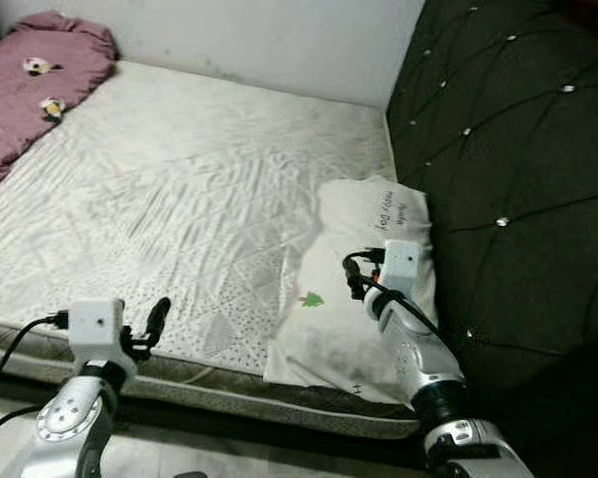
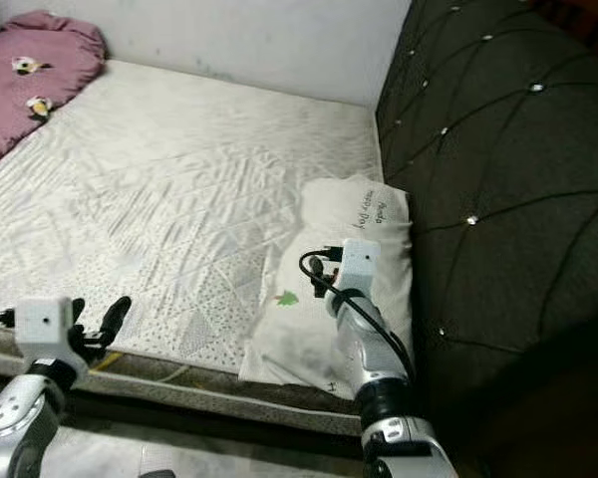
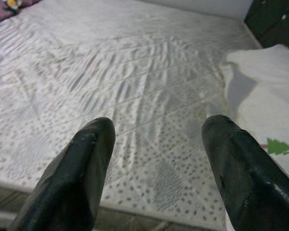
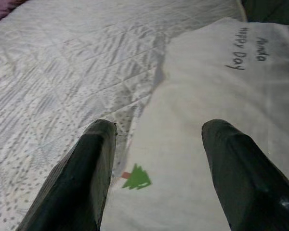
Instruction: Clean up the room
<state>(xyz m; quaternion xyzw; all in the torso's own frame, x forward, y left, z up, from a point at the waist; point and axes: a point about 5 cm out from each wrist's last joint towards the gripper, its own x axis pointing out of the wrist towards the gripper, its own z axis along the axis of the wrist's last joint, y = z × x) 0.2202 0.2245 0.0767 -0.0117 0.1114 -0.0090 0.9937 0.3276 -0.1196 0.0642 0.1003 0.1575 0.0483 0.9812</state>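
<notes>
Blanket (image 1: pixel 25 85): pink, with small flower prints, bunched at the 10 o'clock corner of the head view, lying on the mattress against the wall.
Left gripper (image 3: pixel 156 159): at 7 o'clock in the head view, held over the near edge of the mattress. Fingers (image 3: pixel 74 178) spread wide apart, nothing between them.
Mattress (image 1: pixel 179 199): white quilted cover with a diamond pattern and small dots toward the near edge; creased across the middle. Runs from 9 o'clock to the centre.
Wall (image 1: pixel 259 40): pale, along 12 o'clock behind the mattress.
Pillow (image 1: pixel 364 279): white, at 5 o'clock from centre, lying on the right part of the mattress just beside the headboard. Small green tree print near its near end; handwritten-style words "Happy Day" near its far end.
Right gripper (image 4: pixel 159 163): at 5 o'clock, poised above the pillow's near half. Fingers (image 4: pixel 241 183) wide apart, gripping nothing; cannot tell whether the tips touch the cloth.
Headboard (image 1: pixel 518 169): dark, tufted with shiny studs, filling 1 to 4 o'clock.
</notes>
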